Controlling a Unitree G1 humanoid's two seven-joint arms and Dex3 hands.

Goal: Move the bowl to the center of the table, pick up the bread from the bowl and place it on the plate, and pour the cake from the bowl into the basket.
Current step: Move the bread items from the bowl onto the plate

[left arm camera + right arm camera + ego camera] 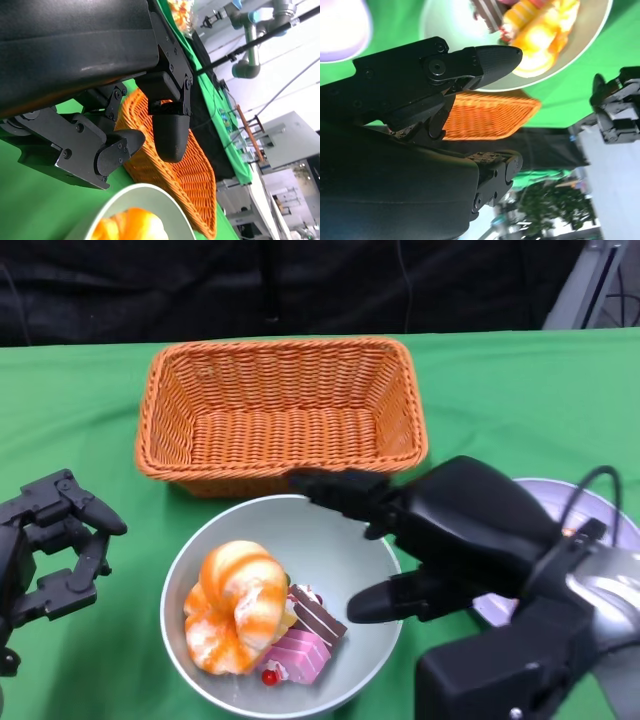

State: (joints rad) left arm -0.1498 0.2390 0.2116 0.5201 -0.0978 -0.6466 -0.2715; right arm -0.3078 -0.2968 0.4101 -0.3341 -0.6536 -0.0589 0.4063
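Your right hand [420, 540] sits at the bowl's [340, 550] right rim, fingers [335, 490] spread across it, gripping nothing visible. Bread [235, 605] and cake [305, 635] lie inside the bowl, just before the basket [280, 410], so both transfers remain. Left hand [50, 545], beside the bowl, hangs closed, empty.

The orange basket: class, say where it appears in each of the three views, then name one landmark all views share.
Head view: basket top centre, behind the bowl.
Right wrist view: centre, beyond the right hand.
Left wrist view: lower centre, behind the left hand.
Shared landmark: the bowl.
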